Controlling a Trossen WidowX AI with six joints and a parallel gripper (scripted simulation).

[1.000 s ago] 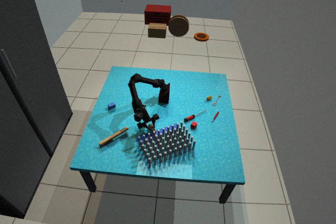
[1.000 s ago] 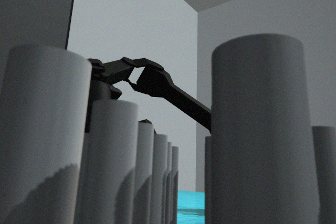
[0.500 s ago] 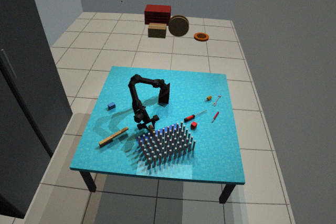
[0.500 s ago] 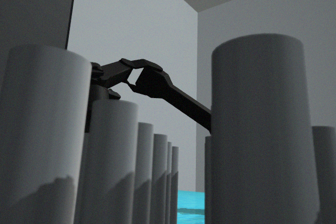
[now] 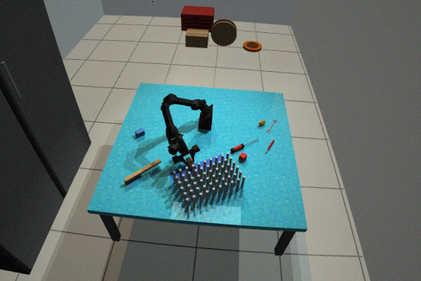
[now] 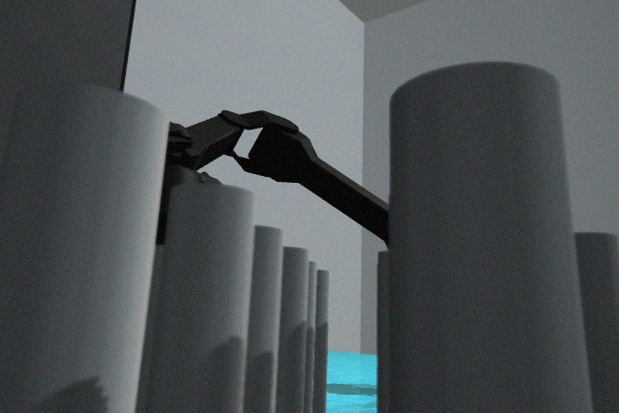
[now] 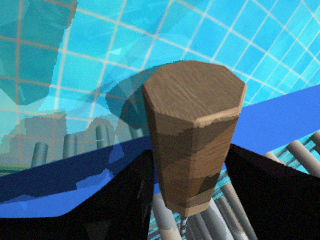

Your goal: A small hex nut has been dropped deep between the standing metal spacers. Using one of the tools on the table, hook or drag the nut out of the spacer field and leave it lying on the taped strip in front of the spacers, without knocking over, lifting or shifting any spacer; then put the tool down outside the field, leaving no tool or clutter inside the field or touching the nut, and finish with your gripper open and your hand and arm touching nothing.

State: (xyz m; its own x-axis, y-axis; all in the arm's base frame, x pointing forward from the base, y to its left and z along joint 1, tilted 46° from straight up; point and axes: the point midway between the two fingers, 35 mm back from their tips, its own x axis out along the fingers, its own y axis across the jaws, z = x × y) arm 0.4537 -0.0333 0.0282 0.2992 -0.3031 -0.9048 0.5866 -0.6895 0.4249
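My gripper point(image 5: 189, 160) point(image 7: 188, 154) is shut on the octagonal wooden handle point(image 7: 195, 92) of a tool, above the left part of the taped strip's side of the field. A thin twisted metal shaft point(image 7: 184, 227) runs down from the handle among the spacers; its lower end is hidden. The grey metal spacers point(image 5: 206, 196) point(image 6: 480, 249) point(image 7: 304, 156) stand upright in rows. The blue taped strip point(image 7: 280, 120) lies along their arm-side edge. The hex nut cannot be made out in any view. Whether the shaft touches a spacer or the nut cannot be told.
A wooden bar point(image 5: 142, 171) and a blue block point(image 5: 139, 132) lie left. A red-handled screwdriver point(image 5: 237, 147), red cube point(image 5: 243, 156), red pen-like tool point(image 5: 269, 146), yellow item point(image 5: 261, 123) and small wrench point(image 5: 272, 126) lie right.
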